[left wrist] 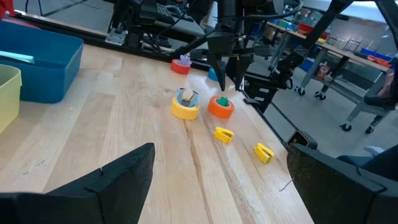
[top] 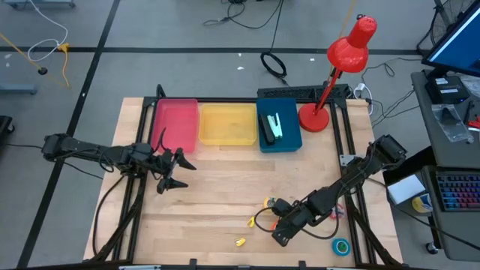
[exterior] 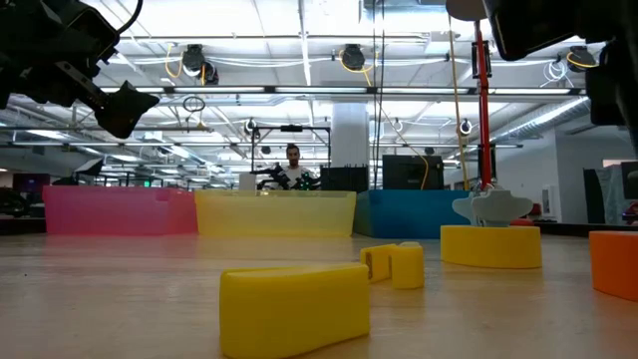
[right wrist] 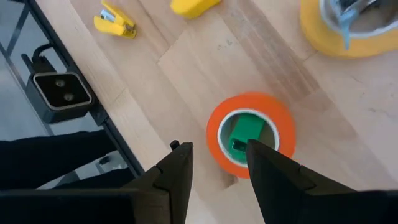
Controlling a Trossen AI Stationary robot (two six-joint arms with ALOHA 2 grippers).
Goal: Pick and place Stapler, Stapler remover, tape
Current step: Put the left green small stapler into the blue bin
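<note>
The right claw [right wrist: 217,163] hangs over the orange tape roll [right wrist: 250,134] near the front of the worktop [top: 225,187], its two fingers parted only a little, holding nothing, with one tip over the roll's near edge and the other just outside it. Something small and green [right wrist: 241,138] sits in the hole of that roll. Just beside it lies the yellow tape roll [left wrist: 185,108] with a pale, blue-white staple remover [left wrist: 186,96] resting on top, and two small yellow staplers [left wrist: 224,134] lie on the bare wood a little nearer the front edge. A red roll [left wrist: 180,65] with a small purple piece on it sits further off, and a blue-teal roll [top: 342,246] lies near the front right corner. The left claw [top: 174,166] waits spread wide and empty, in front of the pink bin [top: 175,124]; next to that stand a yellow bin [top: 226,124] and a blue bin [top: 279,128] that already holds a stapler [top: 271,127]. What worries me is the narrow gap: if the claw drops as it is, a fingertip may land on the rim of the orange roll and shove it rather than straddle its wall. A shoved roll could knock the yellow one and tip the remover off. The green bit inside could also block a finger going into the hole.
</note>
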